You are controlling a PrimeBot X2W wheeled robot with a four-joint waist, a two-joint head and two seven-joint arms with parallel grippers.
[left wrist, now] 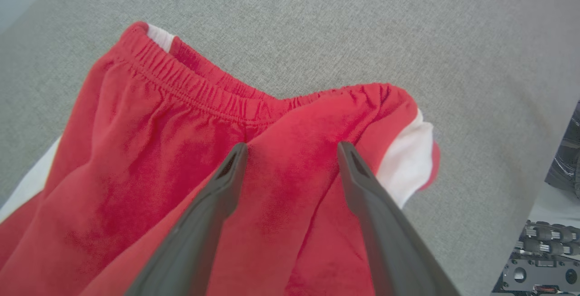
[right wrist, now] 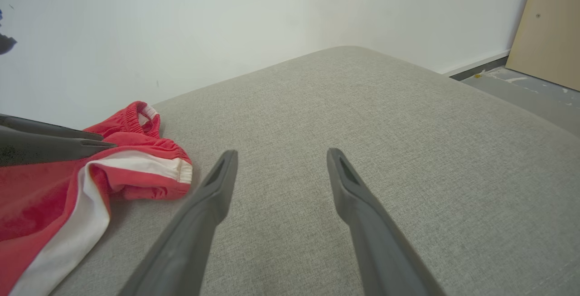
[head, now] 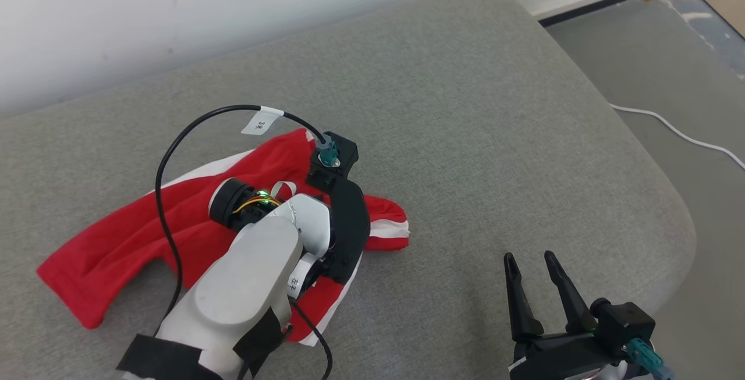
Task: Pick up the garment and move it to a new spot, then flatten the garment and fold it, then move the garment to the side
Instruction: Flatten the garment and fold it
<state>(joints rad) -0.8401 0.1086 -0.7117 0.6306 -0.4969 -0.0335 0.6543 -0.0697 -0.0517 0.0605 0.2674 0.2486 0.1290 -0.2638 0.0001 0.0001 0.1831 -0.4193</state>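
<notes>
Our left gripper [left wrist: 292, 151] is wide open and holds nothing. Its two fingers point at the red garment [left wrist: 136, 160], which lies right under them on the grey cushion [left wrist: 317, 24]. The stretchy waistband [left wrist: 190, 92] is just past the fingertips, and a white stripe [left wrist: 405, 160] is just beside one finger. We cannot tell if the tips touch the cloth. Our right gripper [right wrist: 281, 155] is wide open too, with nothing in it. Under it is grey cushion. The garment lies off to its left, near it but not touching it.
</notes>
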